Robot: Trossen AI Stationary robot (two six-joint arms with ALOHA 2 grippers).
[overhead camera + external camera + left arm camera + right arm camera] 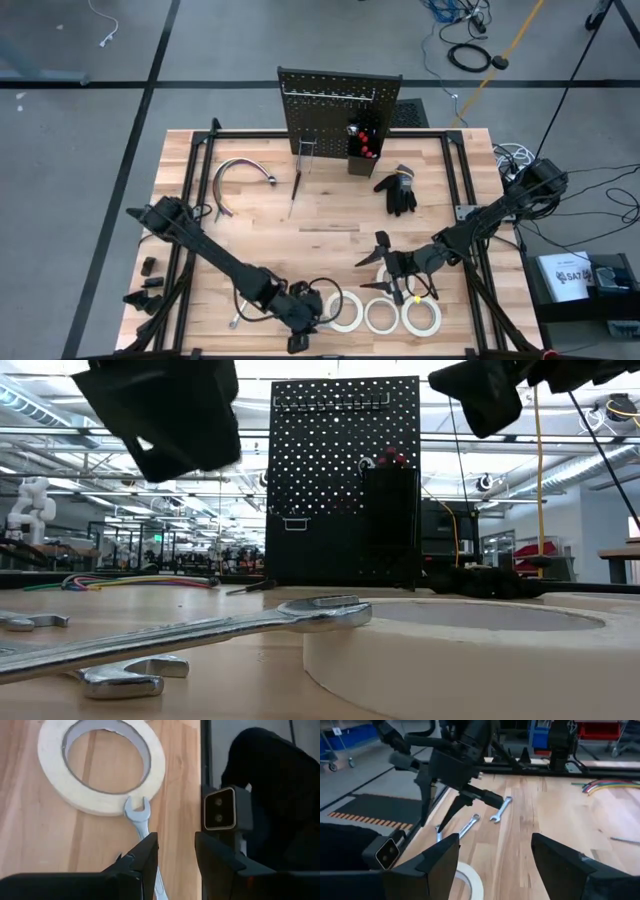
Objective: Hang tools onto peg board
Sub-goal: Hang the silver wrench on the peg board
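Note:
A row of white tape rolls (381, 316) lies near the table's near edge. A silver wrench (137, 813) leans its open end on one roll (100, 765), with its shaft on the wood; the low view shows the same wrench (250, 628). My left gripper (175, 840) is open and slants down over this wrench's shaft, left of the rolls (305, 322). My right gripper (372, 268) hovers wide open above the rolls (495, 850). The peg board (338, 105) stands upright at the far edge.
Two more wrenches (500, 809) (468, 825) lie left of the rolls. A curved bundle of coloured wires, a screwdriver (294, 190) and a black glove (397, 190) lie before the board. Red-handled tools (368, 150) stand in its black bin. A camera block (219, 815) sits at the near edge.

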